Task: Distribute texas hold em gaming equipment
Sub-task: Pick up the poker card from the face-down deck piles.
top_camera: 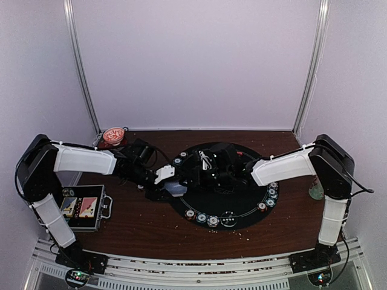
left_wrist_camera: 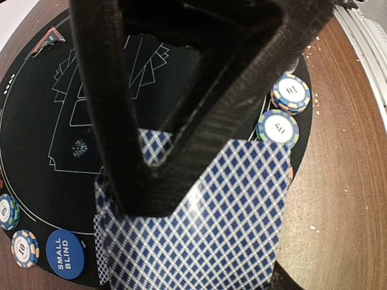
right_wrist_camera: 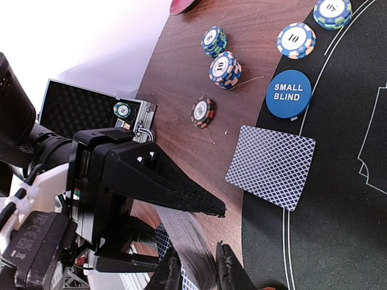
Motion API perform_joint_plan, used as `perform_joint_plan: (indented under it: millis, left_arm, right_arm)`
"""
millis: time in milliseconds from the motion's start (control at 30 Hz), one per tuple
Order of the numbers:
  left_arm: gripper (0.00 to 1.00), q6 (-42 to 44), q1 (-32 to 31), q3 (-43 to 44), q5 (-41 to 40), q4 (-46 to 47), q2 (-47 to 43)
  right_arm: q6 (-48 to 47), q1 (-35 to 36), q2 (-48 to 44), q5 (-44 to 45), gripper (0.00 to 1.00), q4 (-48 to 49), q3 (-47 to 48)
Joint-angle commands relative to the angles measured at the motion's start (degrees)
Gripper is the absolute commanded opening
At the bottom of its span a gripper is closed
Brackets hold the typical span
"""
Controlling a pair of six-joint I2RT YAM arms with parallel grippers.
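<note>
A deck of blue-diamond-backed playing cards (left_wrist_camera: 205, 235) is held over the left edge of the round black mat (top_camera: 242, 208). My left gripper (left_wrist_camera: 157, 199) is shut on it; one black finger lies across the top and the other is hidden beneath. My right gripper (right_wrist_camera: 199, 275) reaches in from the opposite side, its two fingertips (right_wrist_camera: 171, 273) parted on either side of the deck's (right_wrist_camera: 187, 241) free end. A single card (right_wrist_camera: 271, 166) lies face down, half on the mat. Next to it sit the blue SMALL BLIND button (right_wrist_camera: 288, 93) and striped chips (right_wrist_camera: 296, 40).
More chips (right_wrist_camera: 225, 69) lie loose on the brown table, others line the mat's near rim (top_camera: 201, 217) and right rim (top_camera: 271, 194). The open silver case (top_camera: 84, 208) stands at the left. The red bowl (top_camera: 113, 136) is at the back left.
</note>
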Motion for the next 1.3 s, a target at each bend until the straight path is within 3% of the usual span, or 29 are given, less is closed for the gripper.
perform_joint_plan:
  millis: [0, 233, 667, 1067, 1267]
  left_arm:
    - [0.48, 0.1, 0.02, 1.29, -1.02, 1.06, 1.15]
    - [0.48, 0.19, 0.01, 1.35, -1.02, 0.96, 1.37]
    - [0.48, 0.21, -0.01, 1.44, -0.94, 0.88, 1.46]
    - [0.48, 0.2, -0.01, 1.46, -0.89, 0.87, 1.51]
    - [0.48, 0.17, 0.01, 1.44, -1.06, 0.87, 1.51]
  right_arm:
    - [-0.8, -0.32, -3.0, 0.39, 0.19, 0.07, -0.65]
    - [-1.61, -0.32, -4.27, 0.76, 0.25, -0.51, -1.44]
    - [-1.47, -0.05, -2.41, -0.29, 0.23, 0.4, -1.21]
    - [-1.38, -0.01, -0.32, -0.94, 0.13, 0.93, -0.59]
    - [-1.57, -0.01, -1.14, -0.41, 0.0, 1.15, -1.4]
